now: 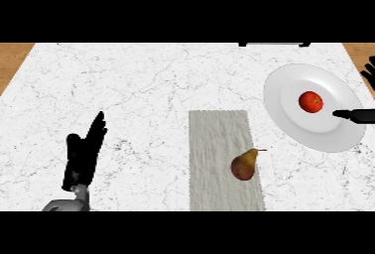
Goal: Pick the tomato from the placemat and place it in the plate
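The tomato (310, 101) lies inside the white plate (289, 116), a little above the plate's centre, red and upright, with no hand closed on it. The plate sits on the marble counter (110, 84) toward the right side of the view, well apart from the grey placemat (216, 134), which runs down the middle of the lower counter. A pear (244, 164) rests on the placemat's lower right portion, its stem pointing up and to the right, close to the mat's right edge. The right hand (356, 115) enters from the view's right edge; one dark fingertip reaches over the plate's right portion, just beside the tomato but apart from it, and further fingers show at the upper right edge, beyond the plate's rim. These fingers appear extended and spread, holding nothing. The left hand (84, 154) shows at the lower left, over bare counter, fingers straight, pressed together and pointing upward, holding nothing and touching no object. A dark fixture (273, 44) sits at the counter's far edge.
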